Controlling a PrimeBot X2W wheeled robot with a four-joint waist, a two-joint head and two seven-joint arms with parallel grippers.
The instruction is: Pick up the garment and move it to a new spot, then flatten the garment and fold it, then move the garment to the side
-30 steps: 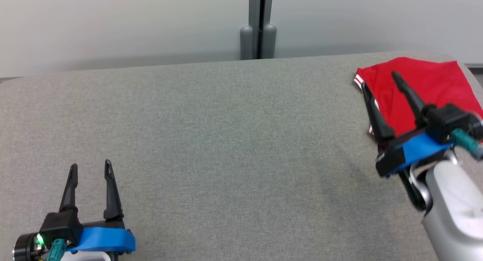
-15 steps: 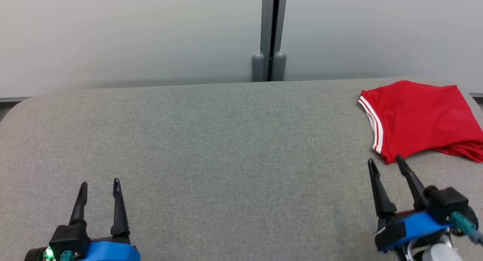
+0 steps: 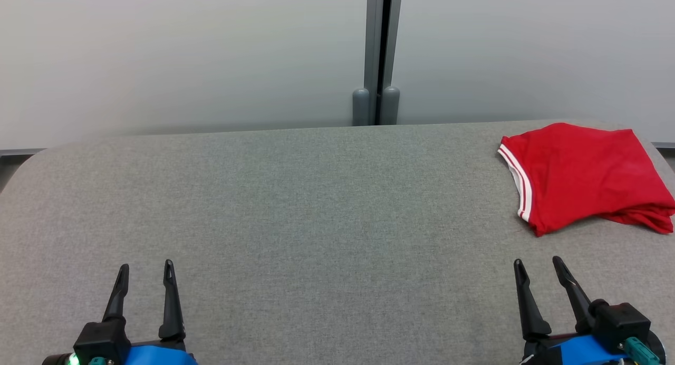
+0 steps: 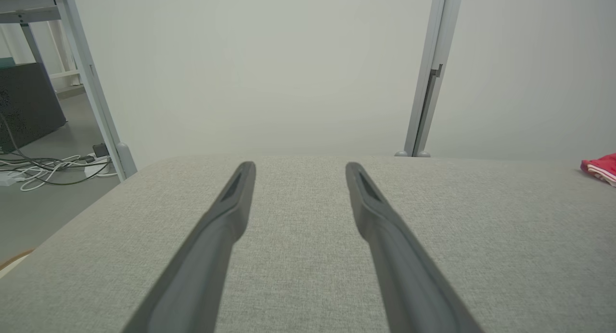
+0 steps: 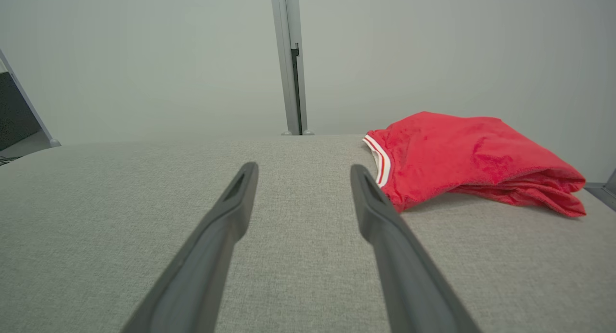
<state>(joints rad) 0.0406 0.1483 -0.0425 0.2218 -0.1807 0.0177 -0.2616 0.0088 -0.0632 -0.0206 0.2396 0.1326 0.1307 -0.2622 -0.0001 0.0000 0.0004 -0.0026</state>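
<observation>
The garment (image 3: pixel 580 175) is a red folded piece with a white-striped hem, lying at the far right of the grey fabric table (image 3: pixel 316 212); it also shows as the garment (image 5: pixel 462 164) in the right wrist view and as a sliver of garment (image 4: pixel 601 167) in the left wrist view. My right gripper (image 3: pixel 538 263) is open at the lower right, a short way in front of the garment and not touching it. My left gripper (image 3: pixel 146 267) is open at the lower left, with nothing between its fingers.
A grey wall panel with a vertical post (image 3: pixel 377 54) stands right behind the table's far edge. Off the table's left end there is a metal frame leg (image 4: pixel 91 83) and loose cables (image 4: pixel 43 167) on the floor.
My right gripper has drawn back from over the garment to the lower right, empty. The head camera has tilted, so the table sits lower in the picture. The garment stays where it lay.
</observation>
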